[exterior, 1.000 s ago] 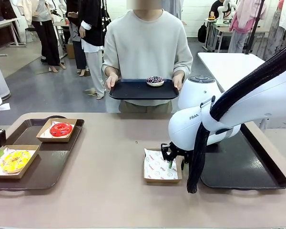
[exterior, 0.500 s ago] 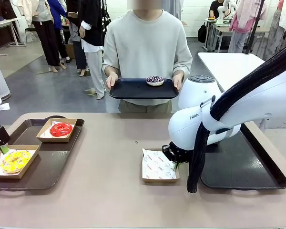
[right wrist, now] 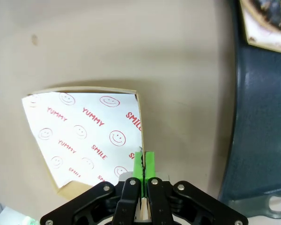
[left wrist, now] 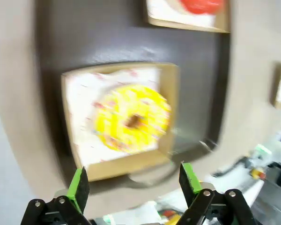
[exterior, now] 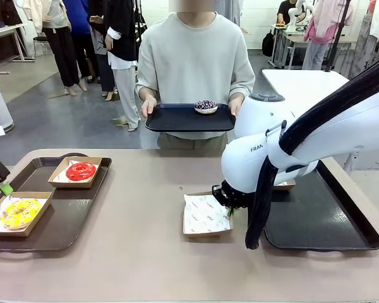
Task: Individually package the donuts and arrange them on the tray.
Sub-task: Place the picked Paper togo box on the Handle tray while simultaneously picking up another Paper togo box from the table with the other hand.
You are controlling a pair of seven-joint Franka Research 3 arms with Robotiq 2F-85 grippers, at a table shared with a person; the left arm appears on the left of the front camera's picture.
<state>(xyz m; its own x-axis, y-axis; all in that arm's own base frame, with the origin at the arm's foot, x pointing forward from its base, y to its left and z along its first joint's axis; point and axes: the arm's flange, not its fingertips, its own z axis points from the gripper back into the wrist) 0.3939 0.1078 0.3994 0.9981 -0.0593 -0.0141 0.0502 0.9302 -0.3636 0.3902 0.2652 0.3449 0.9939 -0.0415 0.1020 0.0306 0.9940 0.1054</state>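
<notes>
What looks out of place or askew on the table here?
The empty paper-lined box hangs crooked just above the bare table, outside both trays, with the right gripper shut on its edge. The yellow donut and red donut sit neatly boxed.

- Front view: bright, even overhead room light; sharp focus throughout; soft, short shadows under the paper-lined box on the worktop.
- Mild sheen on the dark tray at the right.
- Left wrist view: heavy motion blur; the yellow donut and its box are smeared, edges indistinct; wide-angle bending at the frame edges.
- Right wrist view: crisp; red print on the paper legible; a faint shadow along the box edge.
</notes>
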